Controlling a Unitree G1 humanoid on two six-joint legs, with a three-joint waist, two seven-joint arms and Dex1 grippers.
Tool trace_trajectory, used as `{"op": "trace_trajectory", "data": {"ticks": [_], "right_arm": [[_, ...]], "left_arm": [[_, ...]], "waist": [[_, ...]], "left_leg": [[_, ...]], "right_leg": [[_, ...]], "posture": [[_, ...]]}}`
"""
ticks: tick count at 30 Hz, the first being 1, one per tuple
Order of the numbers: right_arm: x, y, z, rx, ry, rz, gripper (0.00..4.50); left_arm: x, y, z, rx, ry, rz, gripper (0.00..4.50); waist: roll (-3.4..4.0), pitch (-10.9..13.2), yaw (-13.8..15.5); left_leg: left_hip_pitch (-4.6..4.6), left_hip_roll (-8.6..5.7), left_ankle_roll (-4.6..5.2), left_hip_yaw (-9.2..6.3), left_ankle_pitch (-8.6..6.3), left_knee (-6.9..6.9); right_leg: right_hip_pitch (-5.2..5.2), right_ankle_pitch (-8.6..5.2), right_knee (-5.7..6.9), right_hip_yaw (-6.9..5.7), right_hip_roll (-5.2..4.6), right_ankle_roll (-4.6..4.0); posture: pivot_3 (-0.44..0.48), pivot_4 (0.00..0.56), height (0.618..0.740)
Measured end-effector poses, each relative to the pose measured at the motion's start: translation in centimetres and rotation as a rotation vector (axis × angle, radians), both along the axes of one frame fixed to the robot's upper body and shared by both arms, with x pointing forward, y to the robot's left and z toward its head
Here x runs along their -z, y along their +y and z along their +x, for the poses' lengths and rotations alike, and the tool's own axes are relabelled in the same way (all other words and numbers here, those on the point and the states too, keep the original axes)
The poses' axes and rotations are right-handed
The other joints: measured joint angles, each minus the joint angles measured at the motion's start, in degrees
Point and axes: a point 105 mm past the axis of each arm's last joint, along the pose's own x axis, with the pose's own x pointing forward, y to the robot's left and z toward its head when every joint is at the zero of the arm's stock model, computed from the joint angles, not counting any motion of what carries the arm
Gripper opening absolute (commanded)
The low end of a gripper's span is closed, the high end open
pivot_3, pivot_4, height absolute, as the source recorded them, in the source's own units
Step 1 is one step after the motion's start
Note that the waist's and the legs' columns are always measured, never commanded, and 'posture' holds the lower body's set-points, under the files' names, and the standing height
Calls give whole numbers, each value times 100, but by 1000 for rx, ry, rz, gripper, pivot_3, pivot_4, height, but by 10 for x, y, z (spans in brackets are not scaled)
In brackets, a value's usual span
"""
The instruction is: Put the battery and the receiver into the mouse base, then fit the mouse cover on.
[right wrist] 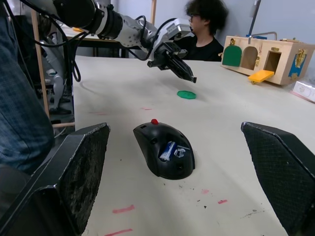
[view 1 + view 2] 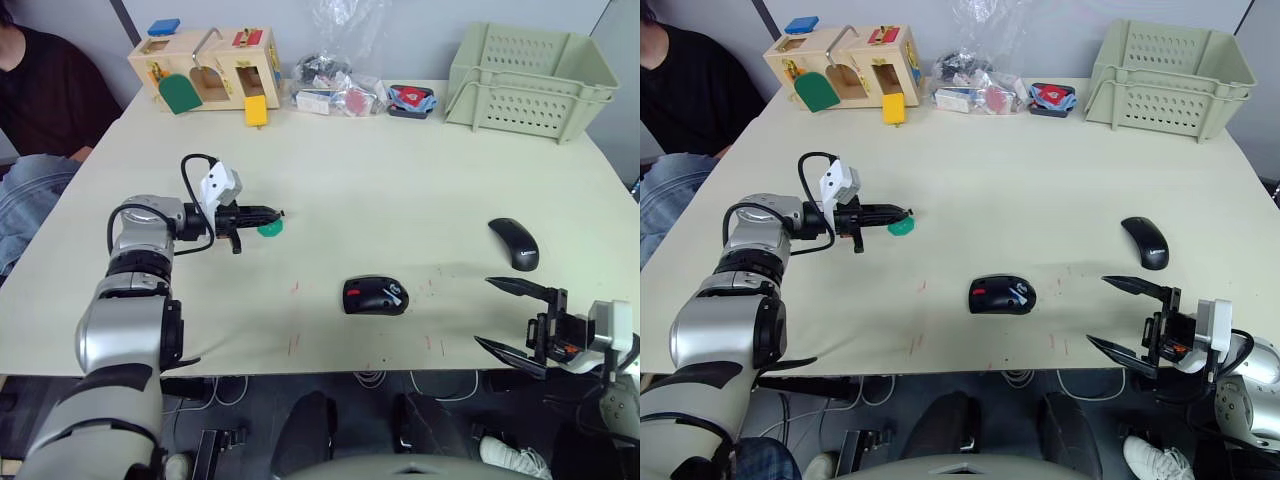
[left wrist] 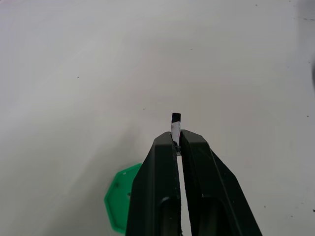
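With left end effector (image 3: 176,142) pinching a small receiver (image 3: 175,125), mouse base (image 2: 376,296) wheel-end leftward; right end effector (image 2: 507,316) agape.

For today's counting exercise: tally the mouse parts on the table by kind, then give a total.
Mouse base: 1
Mouse cover: 1
Battery, lying in the base: 1
Total: 3
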Motion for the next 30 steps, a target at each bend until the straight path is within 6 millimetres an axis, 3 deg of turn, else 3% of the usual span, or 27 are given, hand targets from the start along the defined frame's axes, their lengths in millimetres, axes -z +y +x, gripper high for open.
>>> {"op": "trace_trajectory", "data": {"ticks": [30], "right_arm": [[4, -6, 1, 48, -13, 0, 4500]], "left_arm": [[10, 16, 5, -124, 12, 48, 62]], "waist": [[-1, 0, 2]], "left_leg": [[0, 0, 0, 0, 0, 0]], "right_leg": [[0, 0, 0, 0, 0, 0]], "posture": [[0, 150, 740]]}}
